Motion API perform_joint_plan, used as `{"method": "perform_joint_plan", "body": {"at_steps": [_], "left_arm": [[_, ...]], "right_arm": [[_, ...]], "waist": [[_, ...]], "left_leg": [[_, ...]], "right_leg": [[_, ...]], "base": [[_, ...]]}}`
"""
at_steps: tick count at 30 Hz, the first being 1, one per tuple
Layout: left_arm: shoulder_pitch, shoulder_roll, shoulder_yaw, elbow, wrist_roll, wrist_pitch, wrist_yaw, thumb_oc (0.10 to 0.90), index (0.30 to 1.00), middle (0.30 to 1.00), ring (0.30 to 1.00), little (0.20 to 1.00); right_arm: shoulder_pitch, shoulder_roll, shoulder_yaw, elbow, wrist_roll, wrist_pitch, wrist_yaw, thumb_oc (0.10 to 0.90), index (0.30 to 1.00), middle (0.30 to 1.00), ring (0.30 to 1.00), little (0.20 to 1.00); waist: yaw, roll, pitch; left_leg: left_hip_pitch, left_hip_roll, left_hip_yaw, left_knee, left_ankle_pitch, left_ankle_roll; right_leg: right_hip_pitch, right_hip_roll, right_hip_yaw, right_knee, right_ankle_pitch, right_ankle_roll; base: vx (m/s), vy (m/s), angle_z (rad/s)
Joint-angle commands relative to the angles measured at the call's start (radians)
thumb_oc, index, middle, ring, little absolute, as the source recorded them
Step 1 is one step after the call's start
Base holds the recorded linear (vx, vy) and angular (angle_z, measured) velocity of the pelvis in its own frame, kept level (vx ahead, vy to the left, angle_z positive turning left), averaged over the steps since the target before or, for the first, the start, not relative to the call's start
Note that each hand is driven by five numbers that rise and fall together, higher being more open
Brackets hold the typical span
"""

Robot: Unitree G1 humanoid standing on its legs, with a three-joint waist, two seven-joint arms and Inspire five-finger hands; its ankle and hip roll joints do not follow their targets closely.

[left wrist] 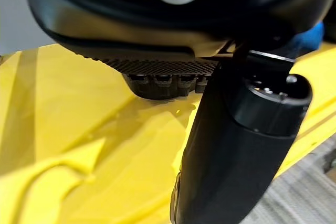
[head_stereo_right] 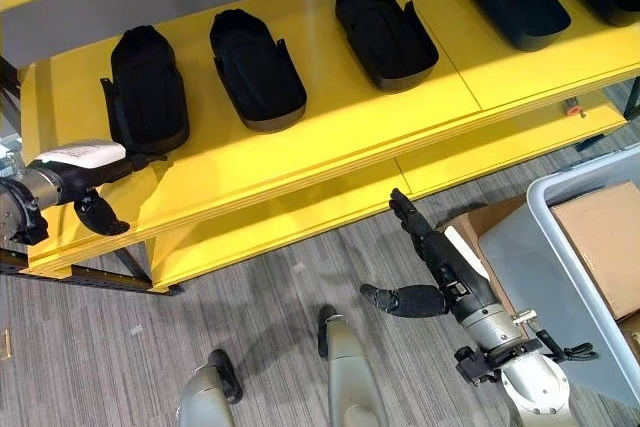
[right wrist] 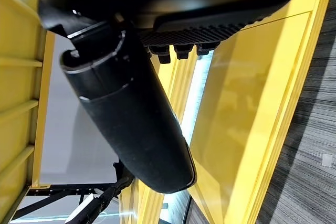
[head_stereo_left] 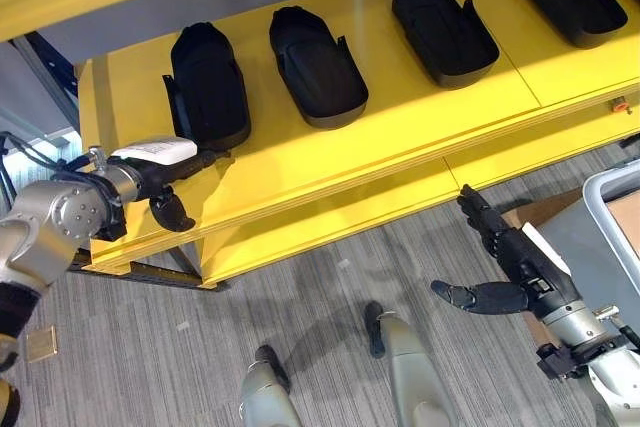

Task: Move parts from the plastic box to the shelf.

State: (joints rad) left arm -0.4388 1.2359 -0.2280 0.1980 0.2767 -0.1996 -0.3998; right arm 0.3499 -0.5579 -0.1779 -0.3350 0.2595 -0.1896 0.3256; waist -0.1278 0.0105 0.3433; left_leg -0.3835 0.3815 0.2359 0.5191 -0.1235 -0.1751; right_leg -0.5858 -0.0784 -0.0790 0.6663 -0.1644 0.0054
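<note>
Withdrawing left hand (head_stereo_left: pixel 165 172): fingers straight, empty; you clear the part (head_stereo_left: pixel 208 87) without nudging it on the shelf (head_stereo_left: pixel 400 117).
Right hand (head_stereo_left: pixel 490 267): open, empty; lead it toward the plastic box (head_stereo_right: pixel 560 277).

Yellow shelf (head_stereo_left: pixel 420 117) carries a row of black parts (head_stereo_left: pixel 316 67). Left hand (head_stereo_left: pixel 165 172) rests at the shelf's left end, fingers straight. Right hand (head_stereo_left: pixel 500 257) open above the floor (head_stereo_left: pixel 300 297).
</note>
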Motion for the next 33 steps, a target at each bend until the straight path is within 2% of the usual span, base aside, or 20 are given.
{"method": "perform_joint_plan", "body": {"at_steps": [1, 5, 10, 14, 18, 23, 25, 33], "left_arm": [[0.058, 0.092, 0.191, -0.103, -0.084, -0.012, 0.027, 0.900, 1.000, 1.000, 1.000, 1.000], [0.199, 0.090, 0.316, -0.192, -0.136, -0.022, 0.010, 0.900, 1.000, 1.000, 1.000, 1.000], [0.286, 0.082, 0.386, -0.241, -0.180, -0.025, 0.008, 0.900, 1.000, 1.000, 1.000, 1.000], [0.325, 0.063, 0.426, -0.264, -0.278, -0.035, 0.023, 0.900, 1.000, 1.000, 1.000, 1.000], [0.325, 0.054, 0.428, -0.263, -0.334, -0.048, 0.041, 0.900, 1.000, 1.000, 1.000, 1.000], [0.296, 0.012, 0.416, -0.242, -0.331, -0.066, 0.113, 0.900, 1.000, 1.000, 1.000, 1.000], [0.269, -0.053, 0.409, -0.207, -0.304, -0.073, 0.181, 0.900, 1.000, 1.000, 1.000, 1.000], [0.207, -0.153, 0.368, -0.131, -0.241, -0.062, 0.249, 0.900, 1.000, 1.000, 1.000, 1.000]], "right_arm": [[-0.031, -0.004, -0.067, -0.080, 0.067, -0.090, -0.005, 0.900, 1.000, 1.000, 1.000, 1.000], [-0.037, -0.010, -0.073, -0.080, 0.055, -0.094, -0.002, 0.900, 1.000, 1.000, 1.000, 1.000], [-0.043, -0.012, -0.070, -0.080, 0.055, -0.094, 0.003, 0.900, 1.000, 1.000, 1.000, 1.000], [-0.051, -0.018, -0.070, -0.080, 0.056, -0.100, 0.005, 0.900, 1.000, 1.000, 1.000, 1.000], [-0.056, -0.020, -0.068, -0.081, 0.059, -0.107, 0.005, 0.900, 1.000, 1.000, 1.000, 1.000], [-0.061, -0.023, -0.059, -0.076, 0.058, -0.119, 0.000, 0.900, 1.000, 1.000, 1.000, 1.000], [-0.066, -0.025, -0.050, -0.073, 0.058, -0.124, -0.005, 0.900, 1.000, 1.000, 1.000, 1.000], [-0.078, -0.030, -0.041, -0.071, 0.054, -0.123, -0.015, 0.900, 1.000, 1.000, 1.000, 1.000]], "waist": [[-0.013, 0.009, -0.061], [-0.008, 0.010, -0.062], [-0.006, 0.011, -0.062], [-0.008, 0.012, -0.063], [-0.008, 0.013, -0.065], [-0.009, 0.011, -0.068], [-0.012, 0.006, -0.071], [-0.019, 0.001, -0.074]], "left_leg": [[-0.052, 0.012, -0.052, 0.010, 0.050, 0.058], [-0.047, 0.012, -0.056, 0.005, 0.051, 0.058], [-0.046, 0.011, -0.059, 0.004, 0.052, 0.058], [-0.043, 0.010, -0.058, -0.001, 0.055, 0.059], [-0.039, 0.009, -0.058, -0.004, 0.058, 0.059], [-0.037, 0.009, -0.059, -0.007, 0.058, 0.061], [-0.037, 0.011, -0.057, -0.005, 0.056, 0.061], [-0.034, 0.012, -0.052, -0.010, 0.055, 0.061]], "right_leg": [[0.078, -0.055, 0.020, 0.004, 0.002, 0.081], [0.083, -0.054, 0.020, 0.000, 0.004, 0.080], [0.087, -0.053, 0.018, -0.002, 0.005, 0.079], [0.091, -0.054, 0.018, -0.004, 0.008, 0.079], [0.091, -0.053, 0.019, -0.008, 0.010, 0.079], [0.095, -0.051, 0.021, -0.010, 0.013, 0.079], [0.093, -0.050, 0.022, -0.008, 0.010, 0.077], [0.091, -0.046, 0.024, -0.010, 0.010, 0.075]], "base": [[0.00, 0.000, 0.00], [0.00, 0.001, 0.01], [0.00, 0.004, 0.02], [0.00, 0.000, 0.00], [0.00, 0.000, 0.00], [0.00, 0.000, 0.00], [0.00, 0.000, 0.00], [0.00, 0.000, 0.00]]}}
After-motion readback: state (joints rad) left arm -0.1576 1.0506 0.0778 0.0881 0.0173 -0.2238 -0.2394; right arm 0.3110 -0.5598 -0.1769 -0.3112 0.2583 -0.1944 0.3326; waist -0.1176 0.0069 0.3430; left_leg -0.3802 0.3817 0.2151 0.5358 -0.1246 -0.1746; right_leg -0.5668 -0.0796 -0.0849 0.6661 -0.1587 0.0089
